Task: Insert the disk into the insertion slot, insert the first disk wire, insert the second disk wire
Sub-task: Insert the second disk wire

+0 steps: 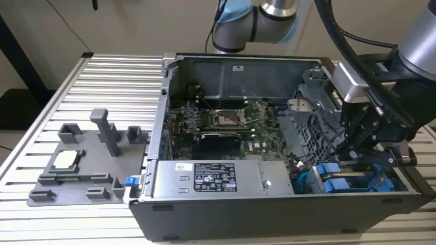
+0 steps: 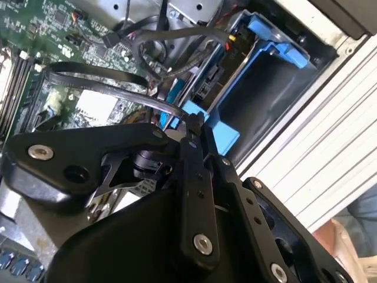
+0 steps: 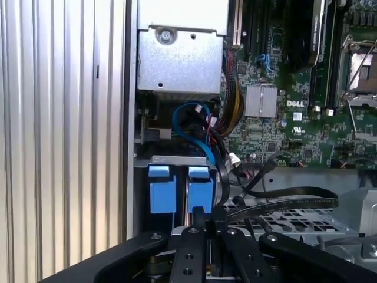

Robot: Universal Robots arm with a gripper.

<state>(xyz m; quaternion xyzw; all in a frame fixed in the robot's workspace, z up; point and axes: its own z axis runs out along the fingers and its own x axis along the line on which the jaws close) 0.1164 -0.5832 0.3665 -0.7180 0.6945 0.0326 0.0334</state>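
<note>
In the exterior view my gripper point(image 1: 361, 155) reaches down into the open computer case at its right end, over the drive bay. Two blue carrier ends stand side by side in that bay. The disk point(image 3: 200, 191) sits in its slot beside the other blue-framed drive point(image 3: 162, 190). In both wrist views the fingers point(image 3: 194, 236) stand close together at the disk's blue frame point(image 2: 203, 118). They pinch the end of a flat black disk wire point(image 3: 283, 203), which arcs back over the metal cage. Its plug is hidden between the fingertips point(image 2: 194, 127).
The motherboard point(image 1: 225, 117) fills the case's middle, and a silver power supply point(image 1: 218, 178) lies along its front wall. Loose black and blue cables point(image 3: 194, 127) crowd the space beside the bay. A grey fixture tray point(image 1: 81, 163) with posts lies on the slatted table point(image 1: 102, 76).
</note>
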